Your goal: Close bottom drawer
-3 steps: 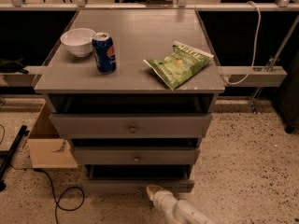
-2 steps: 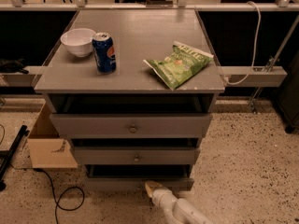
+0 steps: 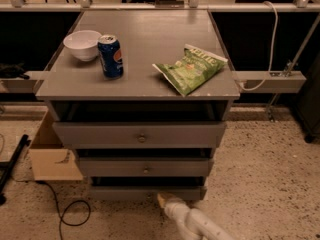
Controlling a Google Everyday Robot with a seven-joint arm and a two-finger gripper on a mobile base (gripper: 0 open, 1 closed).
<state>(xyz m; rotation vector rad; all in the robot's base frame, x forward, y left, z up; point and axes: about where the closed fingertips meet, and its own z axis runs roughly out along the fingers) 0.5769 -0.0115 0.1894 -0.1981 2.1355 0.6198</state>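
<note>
**Gripper at the lowest drawer front**

At far left I see an open brown cardboard box [image 3: 50, 156] on the speckled floor [image 3: 265, 184], beside the grey cabinet [image 3: 150, 34]. On top of the cabinet stand a white round bowl [image 3: 82, 44], a blue soda can [image 3: 110, 56] and a green crinkled chip bag [image 3: 192, 66]. The tall top drawer [image 3: 100, 134], the middle drawer [image 3: 110, 167] and the short grey bottom drawer [image 3: 120, 192] all stand ajar, their insides dark. My white-armed gripper [image 3: 162, 199] meets the bottom drawer's lower front edge, slightly right of centre. I cannot tell whether it is released or clenched. Open floor stretches to the right.

- Grey cabinet top [image 3: 150, 39], centre frame.
- White bowl [image 3: 82, 44] upper left, blue can [image 3: 110, 56] upright just beside.
- Green bag [image 3: 192, 68], probably crisps, right of centre.
- Gripper [image 3: 161, 199] at bottom centre.
</note>
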